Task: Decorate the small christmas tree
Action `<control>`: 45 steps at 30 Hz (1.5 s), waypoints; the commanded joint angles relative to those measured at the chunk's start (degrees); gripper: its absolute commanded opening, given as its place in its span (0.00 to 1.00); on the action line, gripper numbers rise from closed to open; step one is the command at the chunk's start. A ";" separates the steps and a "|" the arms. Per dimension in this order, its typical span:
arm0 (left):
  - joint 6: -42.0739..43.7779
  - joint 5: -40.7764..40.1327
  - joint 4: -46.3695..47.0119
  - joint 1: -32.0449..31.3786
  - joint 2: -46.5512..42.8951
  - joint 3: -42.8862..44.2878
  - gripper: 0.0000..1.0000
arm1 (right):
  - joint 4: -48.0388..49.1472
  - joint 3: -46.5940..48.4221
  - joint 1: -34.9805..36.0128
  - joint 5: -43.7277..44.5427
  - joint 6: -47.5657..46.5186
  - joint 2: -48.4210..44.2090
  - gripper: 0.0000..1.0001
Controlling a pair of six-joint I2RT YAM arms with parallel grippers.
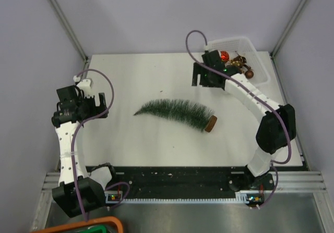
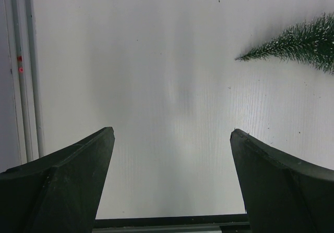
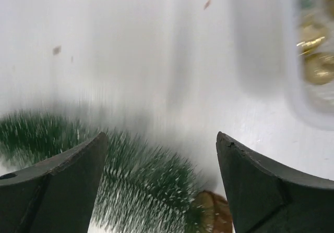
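Top external: small christmas tree [image 1: 177,113] lies curved, frost-tipped; left gripper [image 2: 172,130] and right gripper [image 3: 160,134] agape.

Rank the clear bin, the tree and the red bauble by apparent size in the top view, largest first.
1. clear bin: covers the most area, even though it is partly hidden.
2. small christmas tree: longer than the bin but much slimmer.
3. red bauble: by far the smallest.

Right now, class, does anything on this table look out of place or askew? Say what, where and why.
Yes: the small christmas tree lies on its side in the middle of the table, bent in a curve, its wooden disc base at the right end instead of underneath. Nothing else stands out.
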 commanded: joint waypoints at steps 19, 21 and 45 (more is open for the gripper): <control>1.30 3.68 1.59 0.31 -0.07 -0.58 0.99 | -0.45 3.21 -17.26 16.88 12.77 4.20 0.73; 1.38 3.59 1.67 0.31 0.01 -0.75 0.99 | 0.43 3.21 -17.26 16.36 12.16 4.64 0.73; 1.56 2.89 2.47 0.31 -0.07 -2.07 0.99 | 1.13 1.98 -17.26 12.49 4.69 1.66 0.06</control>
